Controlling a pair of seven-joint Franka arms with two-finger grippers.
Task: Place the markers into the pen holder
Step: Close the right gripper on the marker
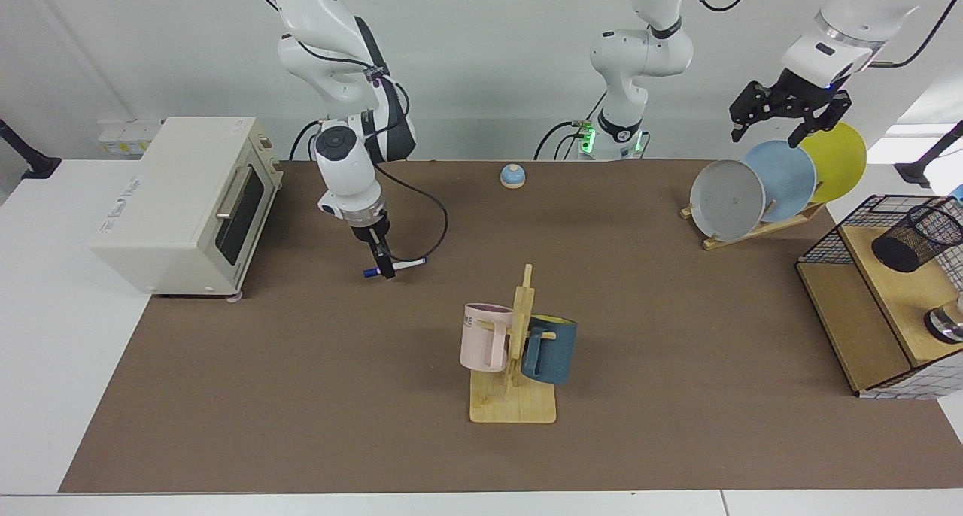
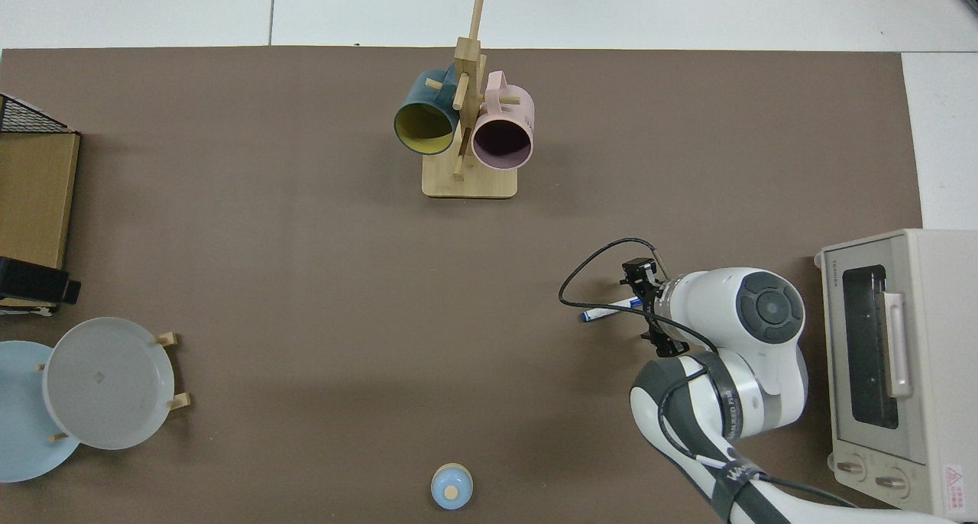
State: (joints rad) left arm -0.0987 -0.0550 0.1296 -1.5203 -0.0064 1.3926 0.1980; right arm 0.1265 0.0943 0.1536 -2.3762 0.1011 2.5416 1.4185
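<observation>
Right pincer [image 1: 387, 271] (lowered) at marker [image 1: 408, 263]

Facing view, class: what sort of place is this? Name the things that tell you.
Probably a robotics lab staged as a kitchen: three robot arms stand at a table set with a toaster oven, a mug rack and a plate rack, against bare white walls.

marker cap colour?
Dark blue cap on the marker, whose barrel is white. Clearest in the facing view, at the end beside the right claw.
</observation>
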